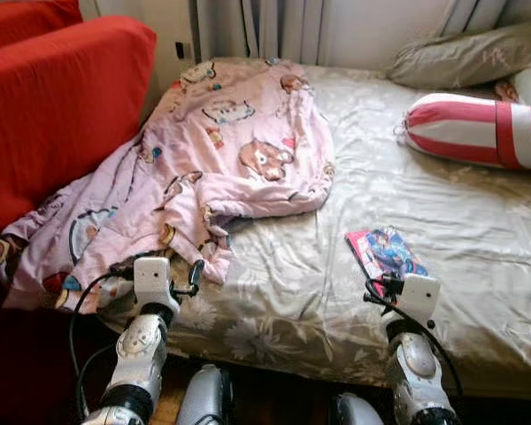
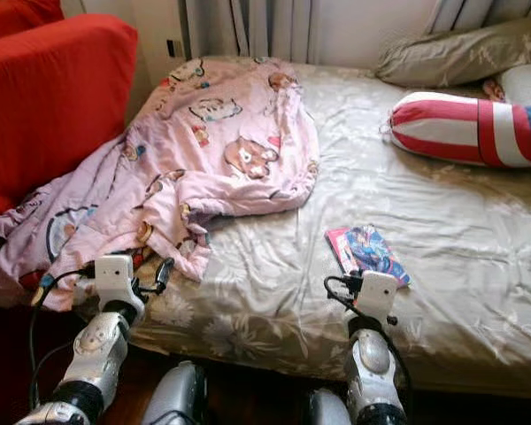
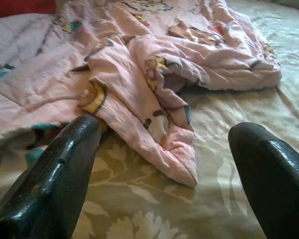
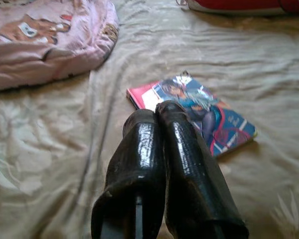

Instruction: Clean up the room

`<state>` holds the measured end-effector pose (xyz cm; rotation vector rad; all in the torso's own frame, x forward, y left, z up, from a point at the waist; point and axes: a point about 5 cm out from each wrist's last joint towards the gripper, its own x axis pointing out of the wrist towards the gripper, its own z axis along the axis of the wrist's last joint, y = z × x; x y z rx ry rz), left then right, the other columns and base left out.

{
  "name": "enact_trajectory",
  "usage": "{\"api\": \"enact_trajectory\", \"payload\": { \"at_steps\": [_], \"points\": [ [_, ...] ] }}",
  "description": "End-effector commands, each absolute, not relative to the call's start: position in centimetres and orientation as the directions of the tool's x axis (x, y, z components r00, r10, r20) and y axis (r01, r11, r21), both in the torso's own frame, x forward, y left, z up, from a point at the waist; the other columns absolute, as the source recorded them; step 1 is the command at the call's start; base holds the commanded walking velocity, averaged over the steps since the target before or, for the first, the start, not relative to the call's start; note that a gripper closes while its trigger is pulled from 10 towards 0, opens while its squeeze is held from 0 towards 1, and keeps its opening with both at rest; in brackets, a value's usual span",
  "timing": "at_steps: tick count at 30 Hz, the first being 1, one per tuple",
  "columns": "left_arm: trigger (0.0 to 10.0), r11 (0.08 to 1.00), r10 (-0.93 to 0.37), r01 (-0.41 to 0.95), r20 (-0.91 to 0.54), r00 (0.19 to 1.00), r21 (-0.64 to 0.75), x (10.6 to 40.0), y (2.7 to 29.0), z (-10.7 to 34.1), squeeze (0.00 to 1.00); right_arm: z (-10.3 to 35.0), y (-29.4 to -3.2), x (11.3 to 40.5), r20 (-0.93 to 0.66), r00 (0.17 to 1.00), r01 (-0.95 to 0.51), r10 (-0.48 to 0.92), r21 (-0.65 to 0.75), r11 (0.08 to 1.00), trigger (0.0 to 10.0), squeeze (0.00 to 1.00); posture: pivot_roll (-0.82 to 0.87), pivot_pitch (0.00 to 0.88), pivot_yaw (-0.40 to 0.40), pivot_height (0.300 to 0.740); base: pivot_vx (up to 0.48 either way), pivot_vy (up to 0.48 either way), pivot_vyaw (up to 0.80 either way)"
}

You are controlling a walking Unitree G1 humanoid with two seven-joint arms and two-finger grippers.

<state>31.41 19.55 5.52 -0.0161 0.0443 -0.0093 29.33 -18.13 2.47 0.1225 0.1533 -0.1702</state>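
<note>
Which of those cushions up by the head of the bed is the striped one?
The red-and-white striped bolster pillow, lying across the bed's right side. The beige floral pillow behind it matches the bed sheet and carries no stripes.

The blanket (image 1: 221, 150) is pale pink with cartoon animal prints, lying on a beige bed sheet (image 1: 336, 292) patterned with pale flowers. The bolster pillow (image 1: 478, 128) is striped red and white, the booklet (image 1: 385, 252) pink and blue, the sofa (image 1: 53, 106) red.

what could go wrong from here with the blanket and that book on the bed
The pink blanket spills off the bed's edge toward the red sofa, so pulling its near corner with the open left gripper may drag it to the floor. The right gripper is shut just short of the book and could nudge it away.
</note>
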Motion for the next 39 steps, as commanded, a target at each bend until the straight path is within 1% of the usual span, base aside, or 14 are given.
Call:
{"api": "enact_trajectory", "payload": {
  "at_steps": [1,37,39],
  "points": [
    [10.0,1.0,-0.008,0.008,-0.048,0.999,-0.015,31.32,19.56,5.42,0.0,2.38,-18.17,29.14,-0.156,0.975,0.174,-0.157,0.101,0.98,10.0,0.0,0.04,0.103,-0.028,0.567,0.0,0.0,0.0],
    [10.0,1.0,-0.02,0.02,-0.034,0.999,-0.015,31.41,19.38,5.66,0.0,2.34,-18.08,29.18,-0.158,0.975,0.172,-0.154,0.109,0.979,10.0,0.0,0.04,0.101,-0.028,0.567,0.0,0.0,0.0],
    [10.0,1.0,-0.02,0.02,-0.025,0.999,-0.017,31.45,19.45,5.82,0.0,3.29,-17.29,29.71,-0.093,0.991,0.101,-0.094,0.073,0.992,10.0,0.0,0.05,0.099,-0.025,0.567,0.386,0.0,0.3]
  ]
}}
